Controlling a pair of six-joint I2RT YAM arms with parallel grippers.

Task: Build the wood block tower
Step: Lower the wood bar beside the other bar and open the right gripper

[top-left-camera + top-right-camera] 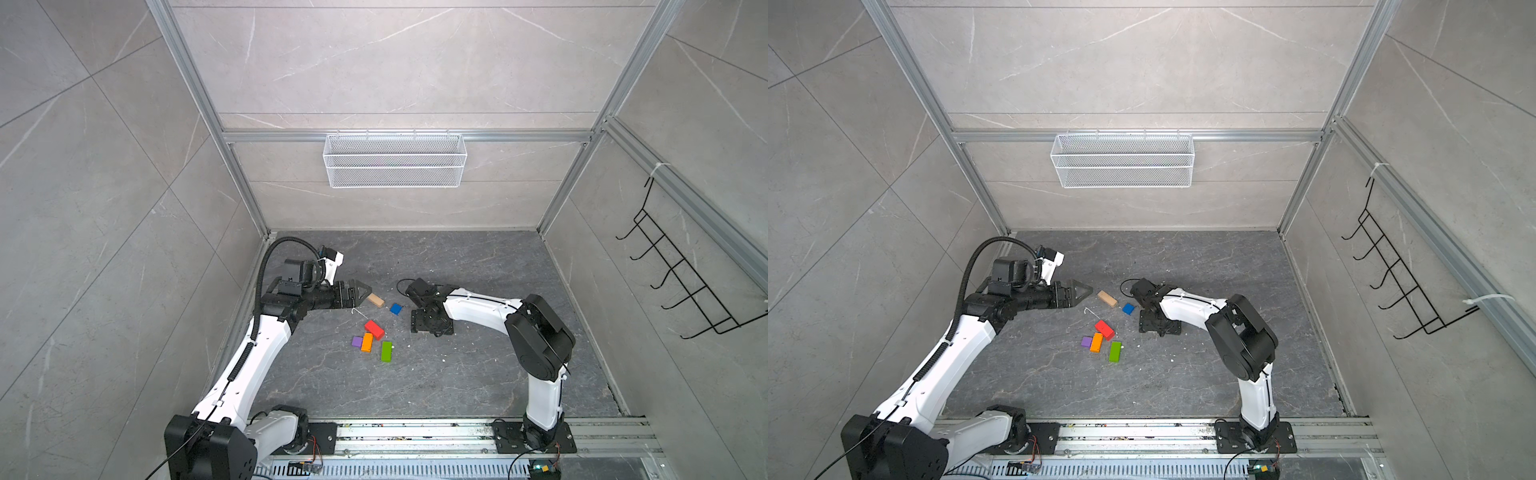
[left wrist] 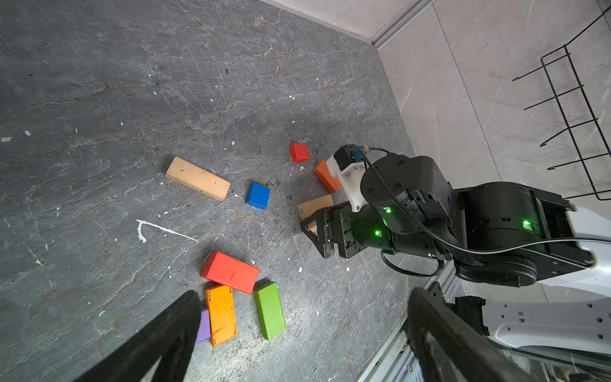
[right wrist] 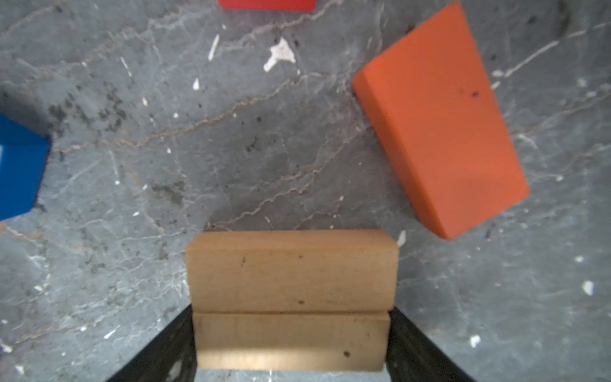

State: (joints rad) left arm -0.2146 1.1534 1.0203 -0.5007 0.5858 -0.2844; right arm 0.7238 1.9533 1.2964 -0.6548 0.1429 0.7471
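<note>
Wood blocks lie flat on the dark floor, and no tower is in view. A loose tan bar (image 1: 376, 300) and a blue cube (image 1: 396, 308) sit mid-floor. Nearer the front are a red bar (image 1: 374, 329), orange bar (image 1: 367, 343), purple cube (image 1: 357, 341) and green bar (image 1: 386, 351). My left gripper (image 2: 304, 347) hovers open and empty beside the tan bar. My right gripper (image 3: 291, 311) is low, its fingers against both ends of a tan block (image 3: 291, 340) that lies against a second tan block (image 3: 291, 271). A dark orange bar (image 3: 439, 122) and a red cube (image 2: 299, 152) lie just beyond.
A white wire basket (image 1: 395, 160) hangs on the back wall. A black hook rack (image 1: 681, 270) hangs on the right wall. An aluminium rail (image 1: 415, 436) carrying both arm bases runs along the front edge. Walls close in the floor on three sides.
</note>
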